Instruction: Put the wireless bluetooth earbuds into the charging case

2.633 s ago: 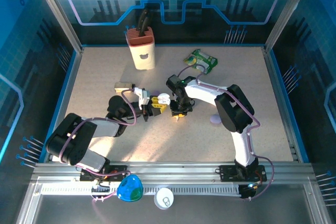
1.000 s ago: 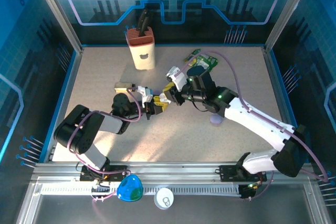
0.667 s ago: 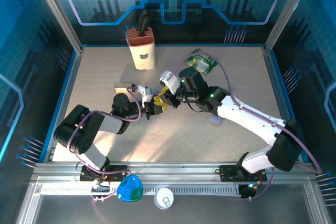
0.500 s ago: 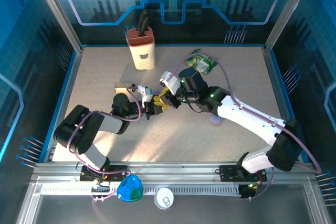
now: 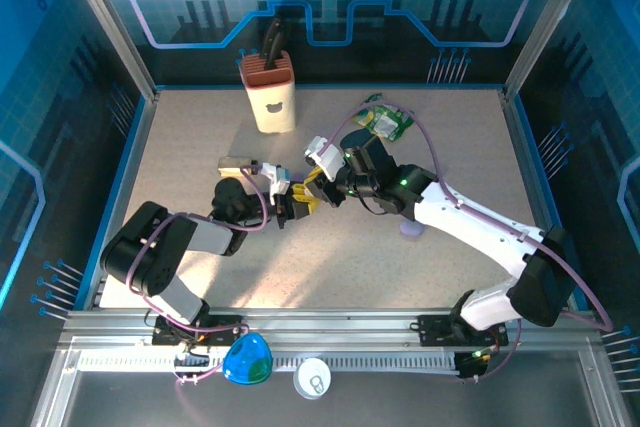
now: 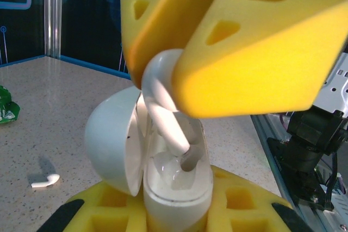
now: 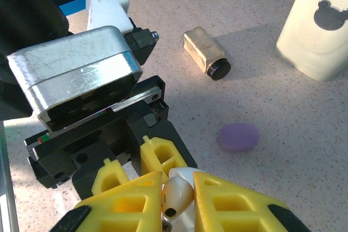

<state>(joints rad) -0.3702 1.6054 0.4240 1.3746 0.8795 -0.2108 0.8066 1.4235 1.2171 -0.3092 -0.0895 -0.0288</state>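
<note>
Your left jaws are closed on the white case point(image 6: 174, 194), gripping its lower half from both sides. They hold it upright, with the lid point(image 6: 109, 145) swung open to the left in the left wrist view. Your right jaws are pinched narrow on a white earbud point(image 6: 160, 80) — its head is caught between the yellow pads point(image 6: 261, 42). Its stem points down into the open case, the tip at or just inside a well; you cannot tell whether it is seated. In the top view the two sets of jaws meet near the middle of the counter point(image 5: 450, 147). A second earbud point(image 6: 44, 180) lies loose on the counter, well apart from the case. Around the jaws you have a purple pebble point(image 7: 239, 137), a beige box point(image 7: 205, 52) with a black cap and a cream holder point(image 7: 318, 25) — plus a green packet point(image 6: 5, 110) farther off.
</note>
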